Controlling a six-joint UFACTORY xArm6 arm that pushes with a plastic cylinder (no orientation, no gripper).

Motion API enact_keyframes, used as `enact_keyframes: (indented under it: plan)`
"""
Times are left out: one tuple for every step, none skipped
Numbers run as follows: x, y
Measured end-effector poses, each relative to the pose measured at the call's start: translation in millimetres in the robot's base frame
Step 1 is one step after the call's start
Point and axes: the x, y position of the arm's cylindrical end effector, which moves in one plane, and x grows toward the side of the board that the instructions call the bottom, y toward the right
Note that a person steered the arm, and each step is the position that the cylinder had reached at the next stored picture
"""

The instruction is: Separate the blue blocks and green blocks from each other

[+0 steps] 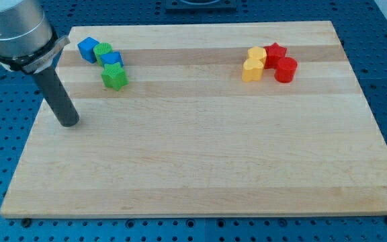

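Note:
A blue cube (87,48), a green cylinder (103,51), a second blue block (112,60) and a green star block (114,77) sit packed together in a touching cluster at the board's top left. My tip (68,122) rests on the board at the view's left, below and left of the cluster, apart from every block.
A yellow block (256,55), a yellow heart-like block (251,70), a red star block (275,52) and a red cylinder (285,69) cluster at the top right. The wooden board (200,154) lies on a blue perforated table.

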Motion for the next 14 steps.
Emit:
enact_keyframes:
  plan:
    - [0.0, -1.1]
    - [0.0, -2.9]
    - [0.0, -4.3]
    - [0.0, -5.0]
    - [0.0, -8.2]
    - [0.0, -9.4]
    - [-15.4, -9.9]
    - [-36.4, -11.9]
    - [-39.2, -13.4]
    - [-100.5, -15.0]
    - [-181.8, -15.0]
    - [-194.9, -14.9]
    - [-195.7, -14.9]
    - [-216.3, -24.3]
